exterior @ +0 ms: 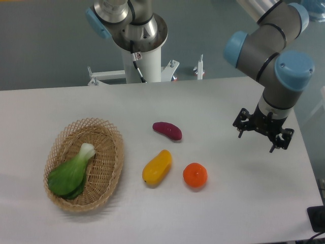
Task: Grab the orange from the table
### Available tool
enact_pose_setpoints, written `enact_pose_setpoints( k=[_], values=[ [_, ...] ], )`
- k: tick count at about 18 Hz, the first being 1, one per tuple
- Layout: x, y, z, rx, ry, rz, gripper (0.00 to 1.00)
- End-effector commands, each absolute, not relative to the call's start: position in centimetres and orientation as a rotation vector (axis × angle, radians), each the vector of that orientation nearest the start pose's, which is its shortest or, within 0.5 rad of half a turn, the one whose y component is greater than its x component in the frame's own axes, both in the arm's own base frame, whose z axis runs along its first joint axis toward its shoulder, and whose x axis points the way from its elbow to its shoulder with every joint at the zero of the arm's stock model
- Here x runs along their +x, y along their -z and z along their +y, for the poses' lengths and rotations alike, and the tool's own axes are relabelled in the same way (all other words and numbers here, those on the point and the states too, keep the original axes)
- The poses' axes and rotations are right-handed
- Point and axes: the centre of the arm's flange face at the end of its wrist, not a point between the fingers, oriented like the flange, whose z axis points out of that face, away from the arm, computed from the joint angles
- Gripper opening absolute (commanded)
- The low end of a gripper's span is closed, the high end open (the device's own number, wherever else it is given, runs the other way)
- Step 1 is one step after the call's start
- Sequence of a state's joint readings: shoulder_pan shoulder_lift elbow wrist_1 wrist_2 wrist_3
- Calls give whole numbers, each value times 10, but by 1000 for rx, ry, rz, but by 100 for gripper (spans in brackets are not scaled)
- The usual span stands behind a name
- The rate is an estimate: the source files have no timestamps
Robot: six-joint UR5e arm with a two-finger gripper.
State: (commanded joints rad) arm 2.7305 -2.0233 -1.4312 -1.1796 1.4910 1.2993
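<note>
The orange (pixel 195 175) is a small round glossy fruit resting on the white table (pixel 218 101), right of centre and toward the front. My gripper (pixel 257 143) hangs from the arm's wrist at the right side, above the table, up and to the right of the orange and well apart from it. Its two black fingers (pixel 240 133) point down and stand spread, with nothing between them.
A yellow-orange elongated fruit (pixel 157 167) lies just left of the orange. A purple sweet potato (pixel 167 130) sits behind it. A wicker basket (pixel 107 168) at the left holds a green bok choy (pixel 71 173). The robot base (pixel 139 46) stands at the table's back edge.
</note>
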Motion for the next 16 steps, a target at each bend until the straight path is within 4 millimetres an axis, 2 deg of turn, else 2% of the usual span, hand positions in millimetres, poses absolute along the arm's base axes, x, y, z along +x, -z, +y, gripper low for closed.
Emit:
enact_pose_setpoints(
  k=[16],
  values=[
    [-551,-335,397,-3031,-60,186,100]
  ],
)
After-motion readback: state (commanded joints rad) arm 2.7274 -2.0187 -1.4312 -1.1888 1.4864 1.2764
